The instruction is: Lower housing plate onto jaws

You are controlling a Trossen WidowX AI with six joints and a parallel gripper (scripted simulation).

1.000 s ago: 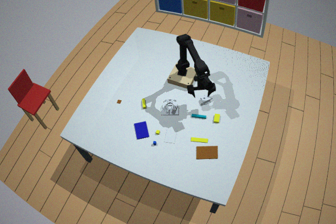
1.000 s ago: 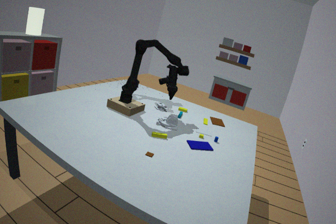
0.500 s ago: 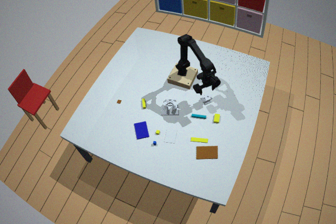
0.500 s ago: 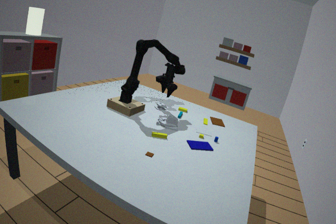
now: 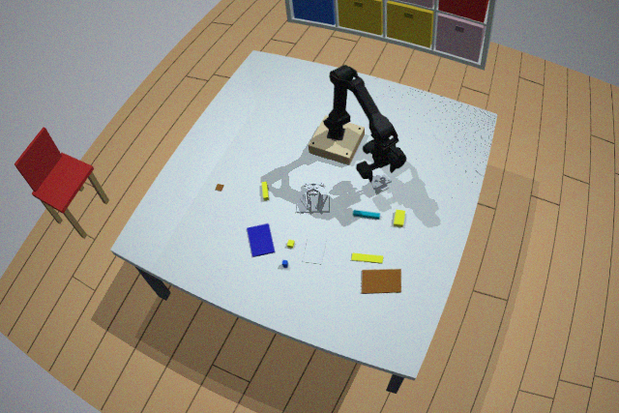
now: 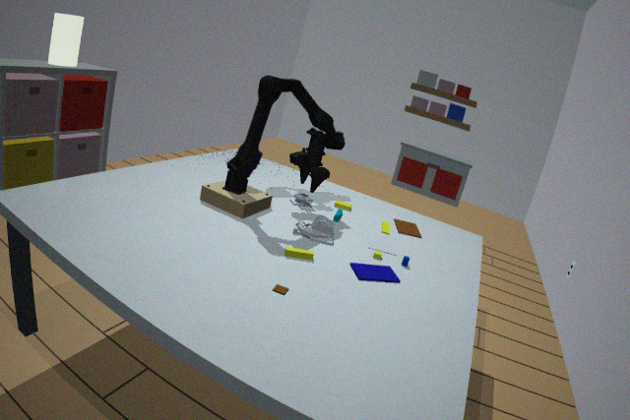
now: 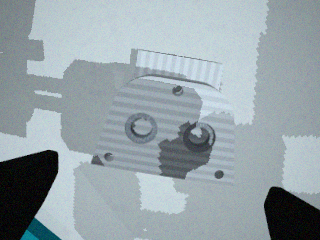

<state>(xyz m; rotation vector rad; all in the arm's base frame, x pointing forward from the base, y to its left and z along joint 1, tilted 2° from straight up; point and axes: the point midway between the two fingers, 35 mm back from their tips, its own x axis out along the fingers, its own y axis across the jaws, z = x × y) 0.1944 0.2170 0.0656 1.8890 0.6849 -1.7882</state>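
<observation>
The grey housing plate (image 5: 380,183) (image 6: 303,198) (image 7: 150,102) lies on the table to the right of the arm's base in the top view. In the wrist view it shows a rounded upper edge, two ring-shaped holes, small screw holes and a ribbed strip along its top. My gripper (image 5: 384,174) (image 6: 308,187) (image 7: 164,182) is open and empty above it, with the two fingers wide apart on either side in the wrist view. The grey jaw assembly (image 5: 313,196) (image 6: 321,227) stands apart, left of the plate in the top view. Its pins and stubs are too small to tell.
A teal bar (image 5: 366,214) (image 6: 338,214) (image 7: 41,232) and a yellow block (image 5: 398,218) lie near the plate. Further off are a blue slab (image 5: 260,240), a brown slab (image 5: 381,281), small yellow and blue pieces and a thin outlined rectangle. The arm's wooden base (image 5: 332,149) stands behind.
</observation>
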